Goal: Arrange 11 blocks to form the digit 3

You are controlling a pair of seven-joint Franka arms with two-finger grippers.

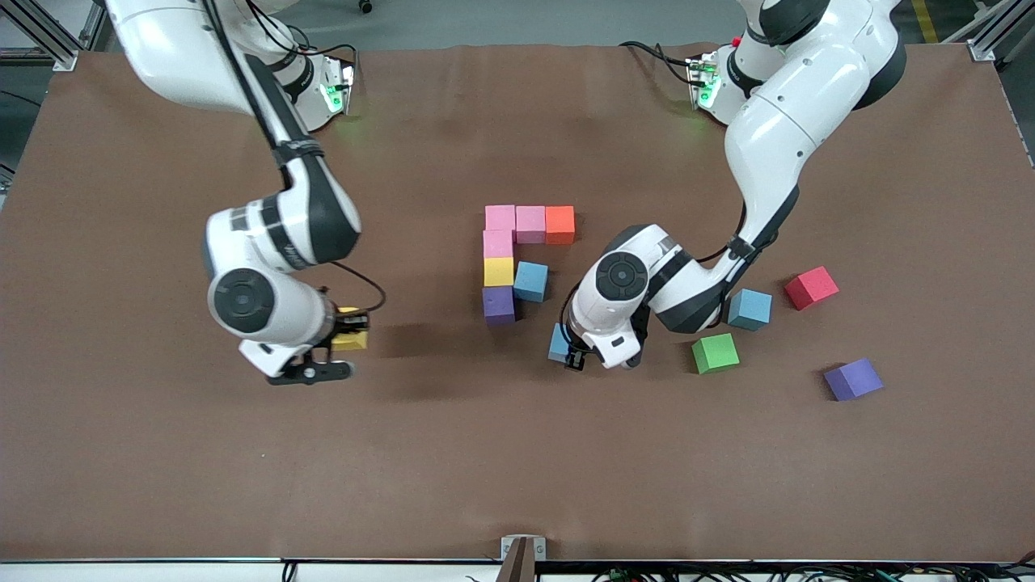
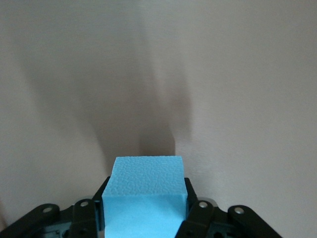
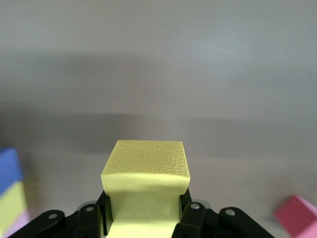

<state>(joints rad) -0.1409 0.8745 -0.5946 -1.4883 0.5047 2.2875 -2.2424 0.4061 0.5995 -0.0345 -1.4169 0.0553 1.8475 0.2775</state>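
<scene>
A part-built figure of touching blocks lies mid-table: a pink block [image 1: 500, 217], a pink block [image 1: 530, 224] and an orange block [image 1: 559, 224] in a row, then a pink [image 1: 497, 243], a yellow [image 1: 499, 271] and a purple block [image 1: 499, 305] in a column, with a light blue block [image 1: 530, 281] beside the yellow one. My left gripper [image 1: 570, 353] [image 2: 146, 198] is shut on a light blue block [image 1: 558, 343] [image 2: 147, 191] over the mat beside the figure's purple end. My right gripper [image 1: 349, 339] [image 3: 145, 198] is shut on a yellow block [image 1: 349, 339] [image 3: 146, 186] over bare mat toward the right arm's end.
Loose cubes lie toward the left arm's end: light blue [image 1: 749, 309], green [image 1: 715, 352], red [image 1: 811, 287] and purple [image 1: 853, 379]. The right wrist view shows the figure's edge [image 3: 10, 193] and a red cube [image 3: 297, 215].
</scene>
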